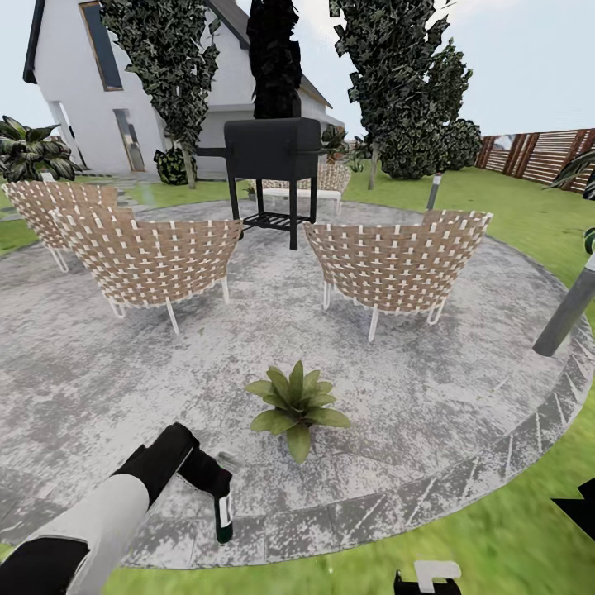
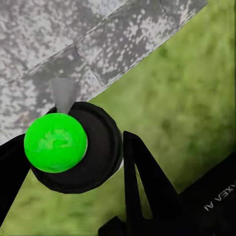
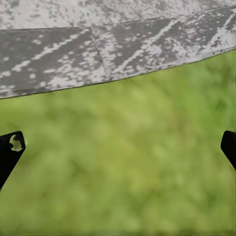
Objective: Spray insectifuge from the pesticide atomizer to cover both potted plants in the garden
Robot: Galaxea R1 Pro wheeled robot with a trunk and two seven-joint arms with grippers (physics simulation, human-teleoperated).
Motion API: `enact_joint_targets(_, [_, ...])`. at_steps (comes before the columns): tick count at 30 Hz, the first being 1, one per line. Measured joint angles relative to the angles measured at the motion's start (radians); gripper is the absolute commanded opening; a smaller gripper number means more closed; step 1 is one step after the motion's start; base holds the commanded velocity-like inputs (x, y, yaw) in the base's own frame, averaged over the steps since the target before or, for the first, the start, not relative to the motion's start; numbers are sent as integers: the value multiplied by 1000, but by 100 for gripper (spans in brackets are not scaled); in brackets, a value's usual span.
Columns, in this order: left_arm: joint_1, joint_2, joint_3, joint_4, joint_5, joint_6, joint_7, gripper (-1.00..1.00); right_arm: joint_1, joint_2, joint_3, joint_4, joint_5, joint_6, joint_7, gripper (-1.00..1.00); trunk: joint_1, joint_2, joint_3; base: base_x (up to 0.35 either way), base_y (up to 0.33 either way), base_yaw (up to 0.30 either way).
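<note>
Down at the lower left, the left arm reaches forward over the patio [image 1: 463,347] edge, its pincer [image 2: 73,162] clamped on the sprayer bottle [image 1: 223,514], green cap [image 2: 55,142] facing the wrist camera. Just ahead sits a potted plant [image 1: 296,403] on the paving. Over the grass [image 3: 123,172], the right pincer's fingertips [image 3: 11,150] stand wide apart, holding nothing.

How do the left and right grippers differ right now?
The left gripper has its jaws shut on the atomizer with its green cap; the right gripper has its jaws wide apart around nothing. The left hangs over the patio edge; the right looks down mainly on grass. Both have black fingers.
</note>
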Motion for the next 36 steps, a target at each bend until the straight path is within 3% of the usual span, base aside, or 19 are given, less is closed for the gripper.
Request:
enact_joint_targets(5, [-44, -10, -61, -15, 3, 136, -16, -100, 0, 0, -1, 0, -2, 0, -1, 100, 0, 0, 0, 0, 0, -222])
enact_joint_targets(8, [-50, -11, -126, -38, 2, 159, -17, -100, 0, 0, -2, 0, -3, 0, -2, 100, 0, 0, 0, 0, 0, -260])
enact_joint_targets(10, [-50, -11, -141, -41, 3, 162, -18, -100, 0, 0, -2, 0, -3, 0, -2, 100, 0, 0, 0, 9, 0, -262])
enact_joint_targets(19, [-52, -13, -148, -44, 4, 164, -19, -100, 0, 0, -2, 0, -4, 0, -2, 100, 0, 0, 0, 187, -98, -242])
enact_joint_targets(36, [-34, -9, -151, -41, 1, 163, -17, -100, 0, -4, -2, 0, 0, 1, 1, 100, 0, 0, 0, 5, -34, -9])
